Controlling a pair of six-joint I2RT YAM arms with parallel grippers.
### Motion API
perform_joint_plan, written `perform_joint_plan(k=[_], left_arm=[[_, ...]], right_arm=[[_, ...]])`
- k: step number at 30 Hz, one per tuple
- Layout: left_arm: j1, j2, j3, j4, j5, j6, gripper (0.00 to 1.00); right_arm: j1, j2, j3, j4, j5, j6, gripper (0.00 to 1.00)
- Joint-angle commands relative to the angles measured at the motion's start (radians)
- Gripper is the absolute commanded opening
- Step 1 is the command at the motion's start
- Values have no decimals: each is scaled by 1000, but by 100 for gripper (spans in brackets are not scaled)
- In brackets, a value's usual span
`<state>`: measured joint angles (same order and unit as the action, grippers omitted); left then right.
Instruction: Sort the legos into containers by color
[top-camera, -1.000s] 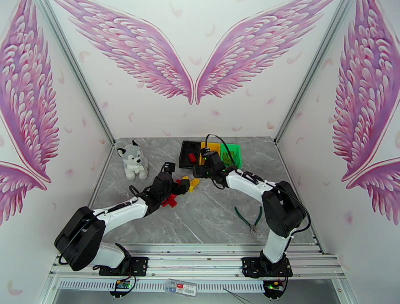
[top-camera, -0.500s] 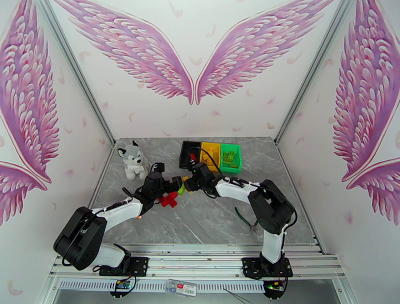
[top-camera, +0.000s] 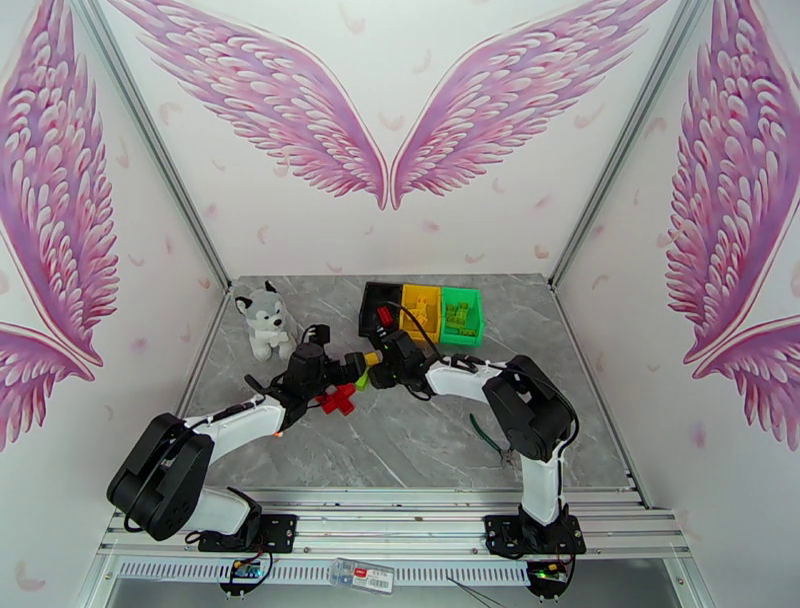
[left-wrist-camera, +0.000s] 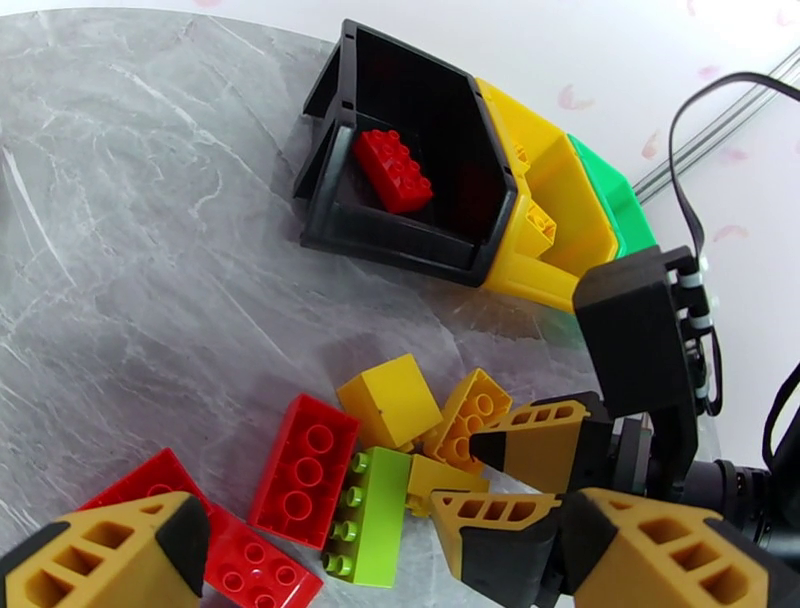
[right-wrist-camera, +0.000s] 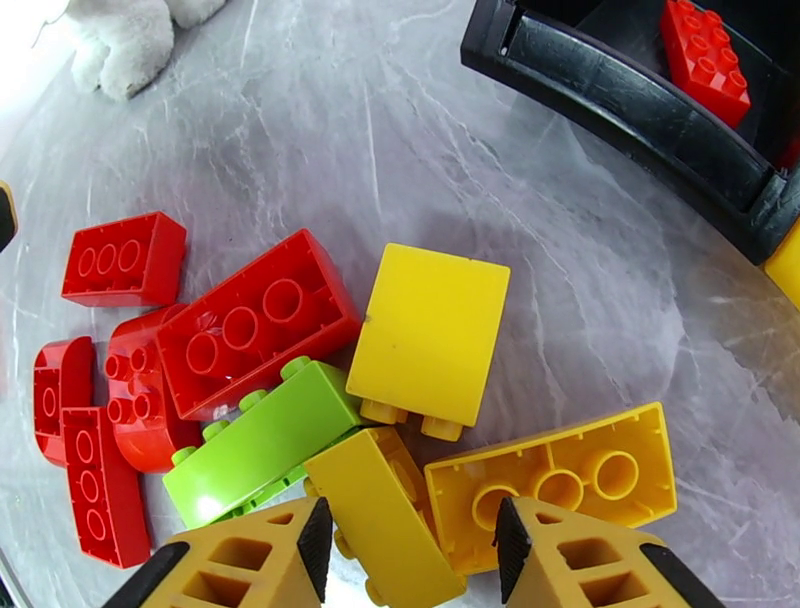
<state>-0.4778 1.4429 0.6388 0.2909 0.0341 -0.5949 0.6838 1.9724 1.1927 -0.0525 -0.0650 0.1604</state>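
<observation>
- Pliers (top-camera: 497, 437) lie on the table (top-camera: 420, 455) by the right arm, well apart from the bricks.
- The left gripper (left-wrist-camera: 385, 545) is low over the left side of the legos (top-camera: 340, 398). Its jaws are spread wide and hold nothing.
- The right gripper (right-wrist-camera: 412, 535) faces it from the other side. Its jaws are part open and straddle a yellow brick (right-wrist-camera: 385, 500). I cannot tell whether the pads press on it.
- The loose legos lie together on the table, just short of the bins:
  - red bricks (right-wrist-camera: 255, 325) are on the left;
  - one green brick (right-wrist-camera: 260, 445) leans against them;
  - a yellow block (right-wrist-camera: 430, 330) sits beside that;
  - a long yellow brick (right-wrist-camera: 560, 480) lies studs-down on the right.
- The three bins stand joined in a row at the far side:
  - the black bin (left-wrist-camera: 400, 245) holds a red brick (left-wrist-camera: 393, 170);
  - the yellow bin (left-wrist-camera: 530, 275) is in the middle;
  - the green bin (left-wrist-camera: 605, 195) is on the right and holds green pieces (top-camera: 460, 318).
- A husky toy (top-camera: 265, 320) sits upright left of the bins.
</observation>
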Motion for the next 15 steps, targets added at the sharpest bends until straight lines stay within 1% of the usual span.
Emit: perform_joint_plan(k=[1, 8, 12, 15], left_arm=[[6, -10, -11, 13, 11, -4, 99], [7, -9, -11, 14, 12, -5, 99], [6, -7, -11, 14, 13, -4, 99], [6, -6, -10, 15, 14, -5, 99]], right_arm=[[7, 27, 14, 2, -12, -8, 47], [23, 13, -7, 13, -18, -13, 46], [32, 13, -12, 15, -11, -12, 52], [37, 19, -9, 13, -4, -12, 51]])
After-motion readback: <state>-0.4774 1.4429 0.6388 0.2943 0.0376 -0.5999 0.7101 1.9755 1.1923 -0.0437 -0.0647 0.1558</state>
